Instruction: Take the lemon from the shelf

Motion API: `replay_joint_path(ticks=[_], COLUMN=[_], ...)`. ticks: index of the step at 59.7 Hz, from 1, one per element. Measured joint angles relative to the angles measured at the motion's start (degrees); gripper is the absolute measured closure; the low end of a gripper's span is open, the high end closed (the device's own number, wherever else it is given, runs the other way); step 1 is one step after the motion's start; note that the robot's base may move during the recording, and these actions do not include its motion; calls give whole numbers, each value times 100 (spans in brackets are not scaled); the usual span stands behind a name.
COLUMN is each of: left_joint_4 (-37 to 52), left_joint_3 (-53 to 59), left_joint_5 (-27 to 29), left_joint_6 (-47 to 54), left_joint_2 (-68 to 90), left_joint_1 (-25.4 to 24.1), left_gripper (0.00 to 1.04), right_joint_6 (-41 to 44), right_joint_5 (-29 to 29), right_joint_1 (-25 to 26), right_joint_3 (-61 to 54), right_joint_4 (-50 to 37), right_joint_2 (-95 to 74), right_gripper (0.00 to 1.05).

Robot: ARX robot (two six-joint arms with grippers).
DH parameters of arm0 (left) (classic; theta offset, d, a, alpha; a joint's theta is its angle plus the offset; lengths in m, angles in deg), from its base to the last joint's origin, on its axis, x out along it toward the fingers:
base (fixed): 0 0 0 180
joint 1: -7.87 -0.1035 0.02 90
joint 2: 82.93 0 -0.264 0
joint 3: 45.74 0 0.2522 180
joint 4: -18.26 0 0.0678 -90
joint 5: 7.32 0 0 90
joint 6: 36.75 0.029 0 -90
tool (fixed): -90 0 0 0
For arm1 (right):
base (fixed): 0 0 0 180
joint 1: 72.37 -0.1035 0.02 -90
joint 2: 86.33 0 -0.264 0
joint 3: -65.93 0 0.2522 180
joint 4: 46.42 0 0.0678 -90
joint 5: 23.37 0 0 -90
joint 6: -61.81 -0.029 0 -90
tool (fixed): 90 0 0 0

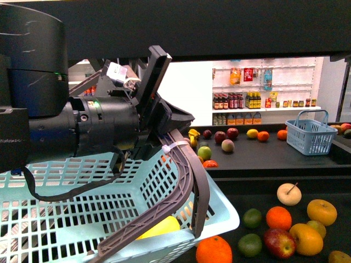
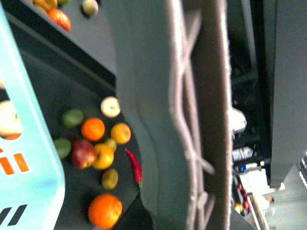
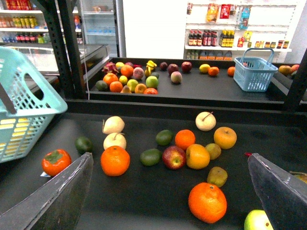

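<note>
- The right gripper (image 3: 168, 203) is spread wide with nothing between its fingers (image 3: 57, 196). It hangs over the front of the shelf (image 3: 288, 139).
- The left gripper (image 1: 176, 85) sits at the top of the grey handle (image 1: 189, 181) of a pale-blue basket (image 1: 71, 219). I cannot tell whether its two fingers clamp the handle or it merely hangs there.
- The lemon (image 1: 159, 226) lies inside the basket, low against the near corner. It shows bright yellow through the mesh.
- Just beside that corner, on the shelf, sits an orange (image 3: 207, 202).
- Further in, loose fruit clusters mid-shelf: two limes (image 3: 150, 156), a red apple (image 3: 173, 157), more oranges and yellow-orange fruit.
- Behind a raised black rim lies a far tray (image 3: 201, 88) with another fruit pile at its left end and a small blue basket (image 3: 253, 73) at its right.
- Furthest back, store shelves (image 3: 230, 45) hold bottles and packets.
</note>
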Motion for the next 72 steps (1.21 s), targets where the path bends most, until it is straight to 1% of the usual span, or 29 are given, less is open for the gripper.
replay_joint_path(ticks=[3, 4, 11, 15, 16, 23, 31, 41, 53, 61, 72], left_joint_4=[249, 457, 1180, 1672, 1810, 2168, 2437, 3071, 3427, 3567, 3639], left_joint_3=[0, 0, 0, 0, 0, 2, 2, 94, 361, 573, 654], left_joint_5=[136, 243, 531, 627, 614, 535, 525, 304, 66, -90, -111], left_joint_6=[-190, -374, -933, -1410, -1558, -1908, -2186, -2533, -2815, -2955, -3038], left_joint_2=[7, 17, 109, 219, 262, 393, 525, 839, 1023, 1062, 1095], left_joint_1=[-179, -328, -852, -1292, -1449, -2000, -2549, -3370, -3731, -3814, -3836], left_gripper=[98, 98, 98, 98, 98, 98, 98, 98, 98, 98, 98], right_joint_6=[0, 0, 0, 0, 0, 0, 0, 0, 0, 0, 0], right_joint_5=[2, 2, 2, 0, 2, 0, 0, 0, 0, 0, 0], right_joint_1=[0, 0, 0, 0, 0, 0, 0, 0, 0, 0, 0], right_joint_3=[0, 0, 0, 0, 0, 0, 0, 0, 0, 0, 0], right_joint_4=[0, 0, 0, 0, 0, 0, 0, 0, 0, 0, 0], right_joint_2=[0, 0, 0, 0, 0, 0, 0, 0, 0, 0, 0], right_gripper=[7, 7, 7, 7, 7, 7, 7, 7, 7, 7, 7])
